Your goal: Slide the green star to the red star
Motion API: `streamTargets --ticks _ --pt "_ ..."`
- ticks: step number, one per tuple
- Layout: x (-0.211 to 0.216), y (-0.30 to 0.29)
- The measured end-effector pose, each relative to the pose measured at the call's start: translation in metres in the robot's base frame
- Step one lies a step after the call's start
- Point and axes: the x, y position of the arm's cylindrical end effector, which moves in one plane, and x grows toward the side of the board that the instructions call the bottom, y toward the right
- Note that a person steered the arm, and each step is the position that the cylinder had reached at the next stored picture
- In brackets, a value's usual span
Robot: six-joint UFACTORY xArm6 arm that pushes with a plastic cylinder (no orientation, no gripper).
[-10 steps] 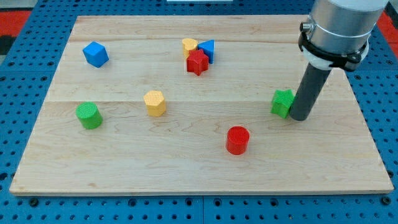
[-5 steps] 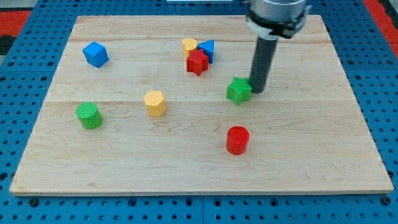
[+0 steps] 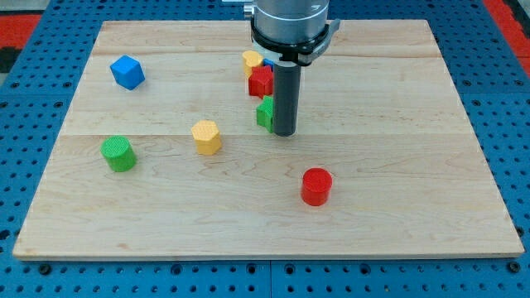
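Tip [image 3: 284, 132] presses the green star's [image 3: 264, 113] 3 o'clock side, holding nothing. Red star [image 3: 261, 82] sits at its 12 o'clock, nearly touching.

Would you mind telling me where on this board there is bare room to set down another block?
The widest bare patch is the view's right side, past my tip and the red cylinder. The bottom strip below the green cylinder and yellow block is free too. It is crowded at top centre: green star, red star, a yellow block and a blue one bunch there.
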Motion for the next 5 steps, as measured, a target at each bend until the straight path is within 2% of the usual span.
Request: streamTargets --ticks 2,3,5 --pt "0.002 0.041" --pt "-0.003 0.041" --pt "-0.007 0.001"
